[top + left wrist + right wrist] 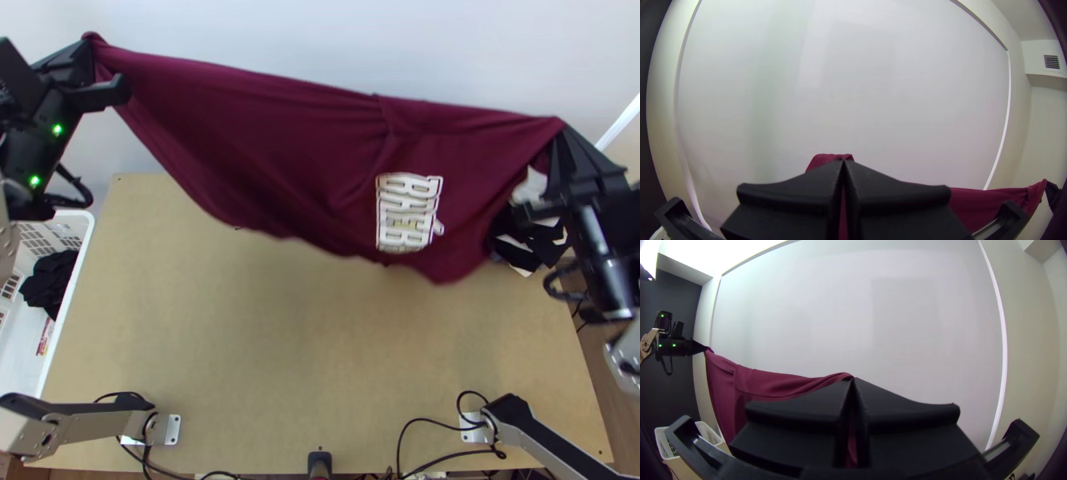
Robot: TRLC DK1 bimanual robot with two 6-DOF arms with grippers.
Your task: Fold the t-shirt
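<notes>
Could not see the pinched bits of the maroon t-shirt (280, 152), hidden within clenched jaws, nor clearly make out its lower edge. Found it stretched above the table (240, 344), gripped at 1 corner by the left gripper (90, 40), at another by the right gripper (562, 126), sagging between.

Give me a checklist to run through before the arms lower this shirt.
1. Left claw shut on the shirt: ok.
2. Right claw shut on the shirt: ok.
3. Shirt stretched between the two claws: ok, it spans from one to the other.
4. Cloth smooth: not ok, creases run across it.
5. Shirt spread on the table: not ok, it hangs from the claws.
6. Claws on matching parts of the shirt, such as both shoulders: cannot tell.
</notes>
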